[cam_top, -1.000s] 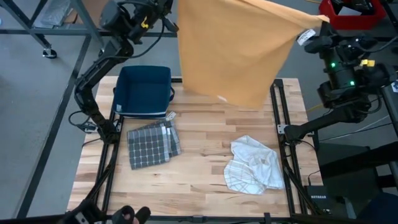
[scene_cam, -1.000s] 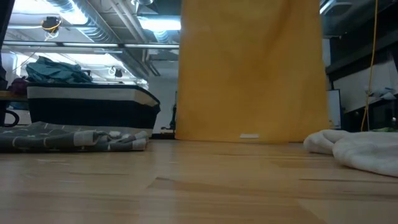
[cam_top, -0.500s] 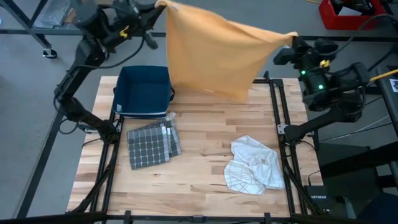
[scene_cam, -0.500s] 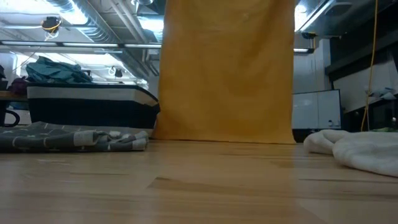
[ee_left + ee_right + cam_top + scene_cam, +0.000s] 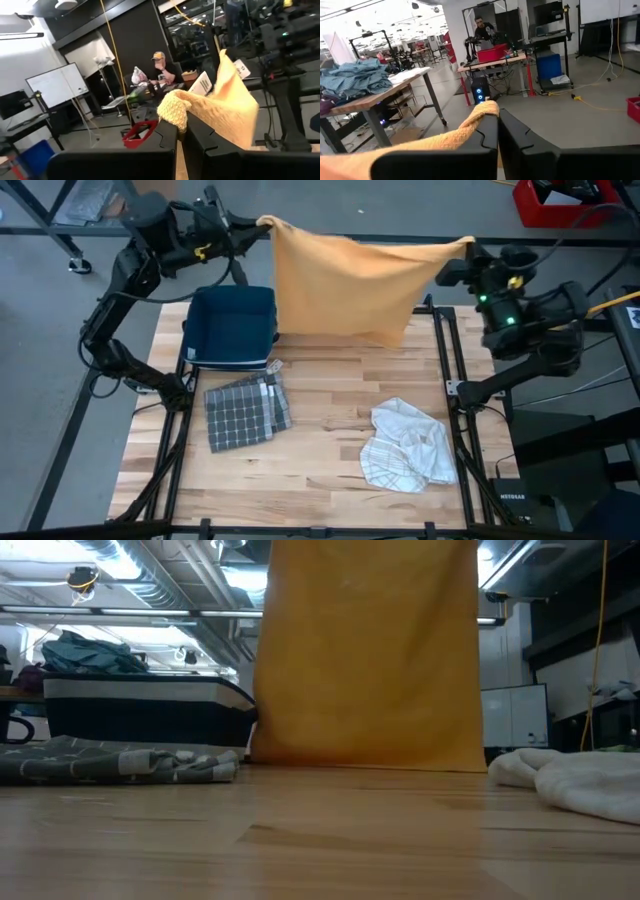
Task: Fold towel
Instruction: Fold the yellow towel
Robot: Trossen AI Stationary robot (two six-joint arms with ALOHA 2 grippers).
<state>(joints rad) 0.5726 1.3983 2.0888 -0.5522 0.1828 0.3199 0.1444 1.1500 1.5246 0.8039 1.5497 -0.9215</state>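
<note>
An orange-yellow towel (image 5: 345, 285) hangs spread between my two grippers above the table's far edge; in the low view the towel (image 5: 365, 650) is a flat sheet whose bottom hem reaches the tabletop. My left gripper (image 5: 258, 225) is shut on its upper left corner, and my right gripper (image 5: 462, 252) is shut on its upper right corner. Each wrist view shows a bunched corner poking out between that arm's dark fingers. My left gripper pinches the towel's upper left corner (image 5: 174, 107) between its two fingers, coming level from the table's left. The cloth is bunched at the fingers and runs off toward the other arm. My right gripper pinches the upper right corner (image 5: 485, 111) between its two fingers, coming level from the table's right. The top edge sags a little between the grippers, and the sheet hangs below.
A dark blue bin (image 5: 232, 325) sits at the far left of the table. A folded grey checked towel (image 5: 243, 410) lies in front of it. A crumpled white checked towel (image 5: 408, 445) lies near right. Bare wood shows in the table's middle (image 5: 320, 395).
Both grippers have come down and moved toward the table's near side, carrying the towel with them. The right gripper has shifted left, so the towel's top edge is spread less wide. The sheet hangs lower, and its bottom hem stays at the tabletop.
</note>
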